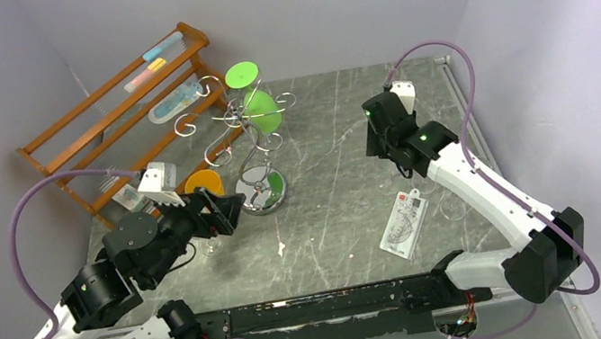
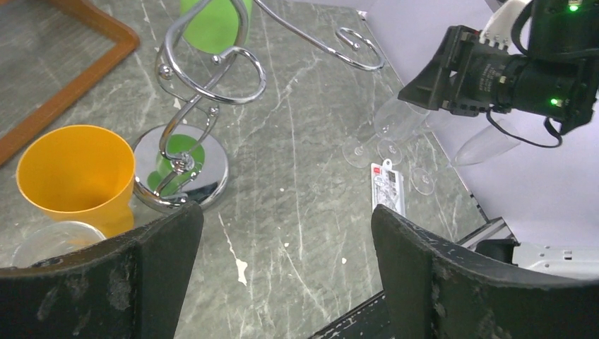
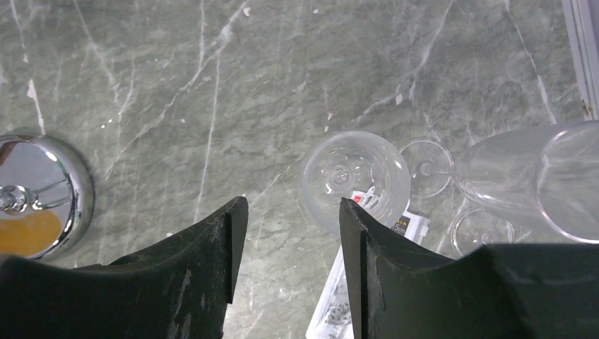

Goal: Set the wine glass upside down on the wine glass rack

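The chrome wire rack (image 1: 248,137) stands on its round shiny base (image 2: 182,168) at the table's back left. A green wine glass (image 1: 262,107) hangs upside down on it. A clear wine glass (image 3: 355,180) stands upright on the table, just ahead of the right finger of my right gripper (image 3: 289,205), which is open, empty and above the table. A second clear glass (image 3: 526,176) stands upright to its right. My left gripper (image 2: 286,212) is open and empty, raised beside the rack's base.
An orange cup (image 2: 76,176) and a clear glass rim (image 2: 49,240) sit left of the rack base. A brown wooden shelf rack (image 1: 120,116) stands at the back left. A white packet (image 1: 403,222) lies by the clear glasses. Walls close in on both sides.
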`<move>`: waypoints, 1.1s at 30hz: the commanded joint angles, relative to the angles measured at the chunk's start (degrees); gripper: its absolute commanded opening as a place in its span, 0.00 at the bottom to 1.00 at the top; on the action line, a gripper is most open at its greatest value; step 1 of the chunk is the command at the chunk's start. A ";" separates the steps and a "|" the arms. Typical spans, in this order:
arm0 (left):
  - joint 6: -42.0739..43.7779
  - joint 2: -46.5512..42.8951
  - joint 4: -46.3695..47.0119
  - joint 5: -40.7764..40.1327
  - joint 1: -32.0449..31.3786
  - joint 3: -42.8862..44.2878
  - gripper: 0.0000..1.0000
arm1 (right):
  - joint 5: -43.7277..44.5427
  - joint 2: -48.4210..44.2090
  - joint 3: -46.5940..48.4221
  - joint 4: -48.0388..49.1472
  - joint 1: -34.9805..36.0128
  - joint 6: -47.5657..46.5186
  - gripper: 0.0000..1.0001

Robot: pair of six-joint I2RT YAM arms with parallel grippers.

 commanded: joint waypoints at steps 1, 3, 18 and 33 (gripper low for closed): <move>-0.41 -0.71 3.09 4.08 -0.25 -1.57 0.92 | -2.01 1.21 -2.38 1.26 -2.05 -1.21 0.54; -0.35 -0.62 3.66 5.14 -0.23 -1.92 0.92 | -4.07 1.31 -3.58 2.48 -3.14 -1.90 0.53; -3.75 0.94 5.43 7.35 -0.25 -4.67 0.90 | -10.05 0.96 -5.01 5.37 -3.75 -6.69 0.06; -6.77 3.37 4.83 11.45 -0.24 6.81 0.92 | -15.82 -9.10 -1.35 9.75 -3.77 -2.97 0.00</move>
